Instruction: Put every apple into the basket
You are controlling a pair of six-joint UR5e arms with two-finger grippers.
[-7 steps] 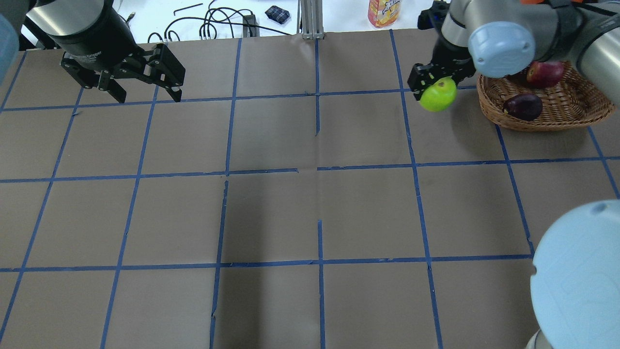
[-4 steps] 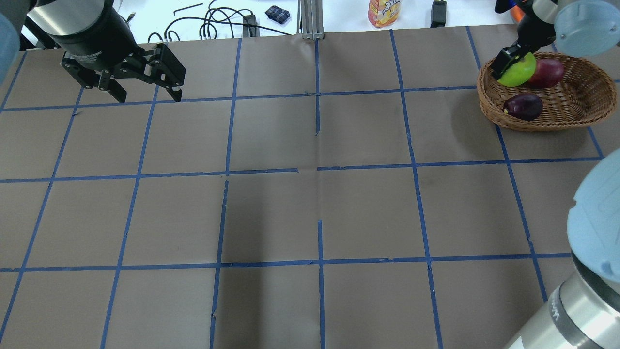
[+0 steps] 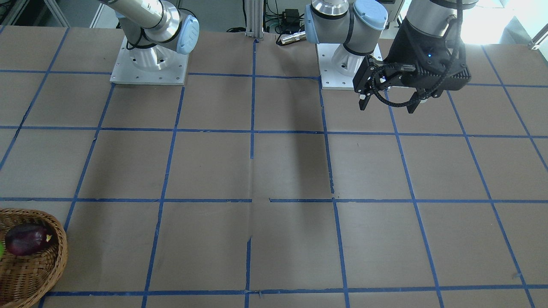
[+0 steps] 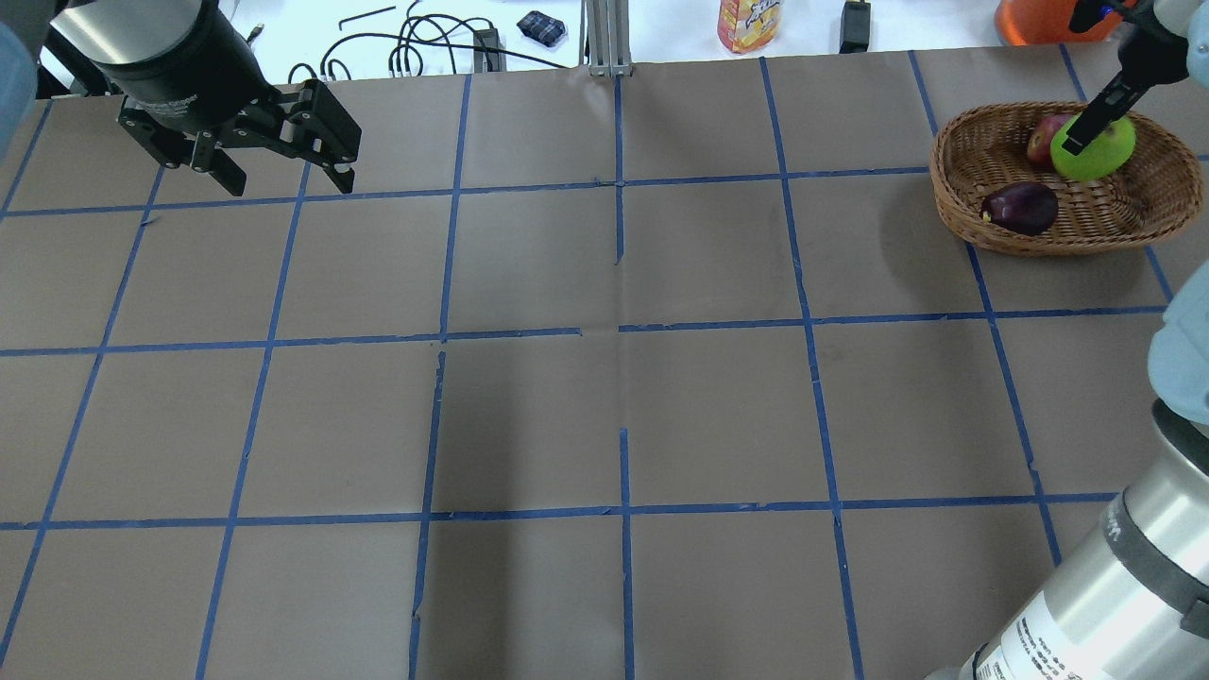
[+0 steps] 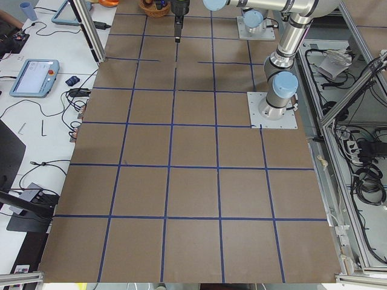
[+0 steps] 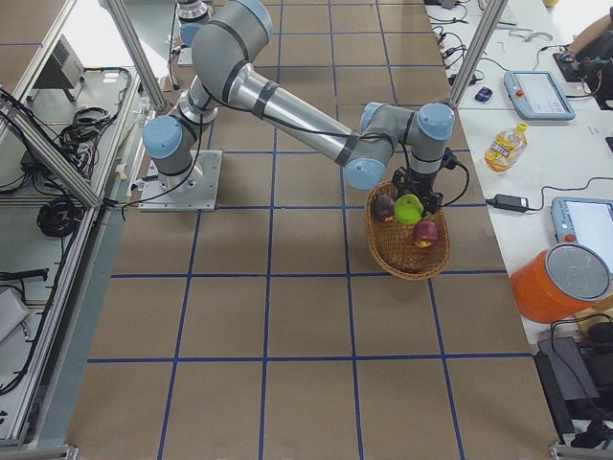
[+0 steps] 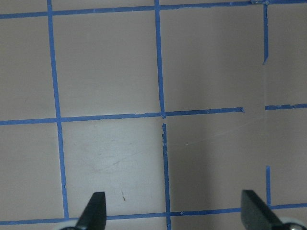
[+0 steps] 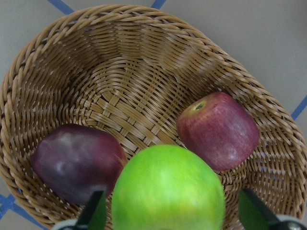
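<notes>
My right gripper (image 4: pixel 1094 132) is opening around the lime green apple (image 4: pixel 1098 151) and lets it go above the middle of the light brown wicker basket (image 4: pixel 973 203). In the right wrist view the green apple (image 8: pixel 168 191) fills the space between the fingers (image 8: pixel 94 211). Below it the red apple (image 8: pixel 218 129) and the dark purple apple (image 8: pixel 76 160) lie in the basket (image 8: pixel 144 72). The red apple (image 4: pixel 1042 140) and the purple apple (image 4: pixel 1020 208) also show from overhead. My left gripper (image 4: pixel 288 181) is open and empty, high over the far left of the table.
An orange-labelled bottle (image 4: pixel 749 24), cables (image 4: pixel 425 47) and an orange bucket (image 4: pixel 1034 21) sit beyond the table's far edge. The basket (image 3: pixel 47 261) stands near the table's corner. The brown paper is marked with a blue tape grid.
My right gripper has carried the green apple rightward, from left of the basket to above its middle. The left gripper has stayed where it was, open.
</notes>
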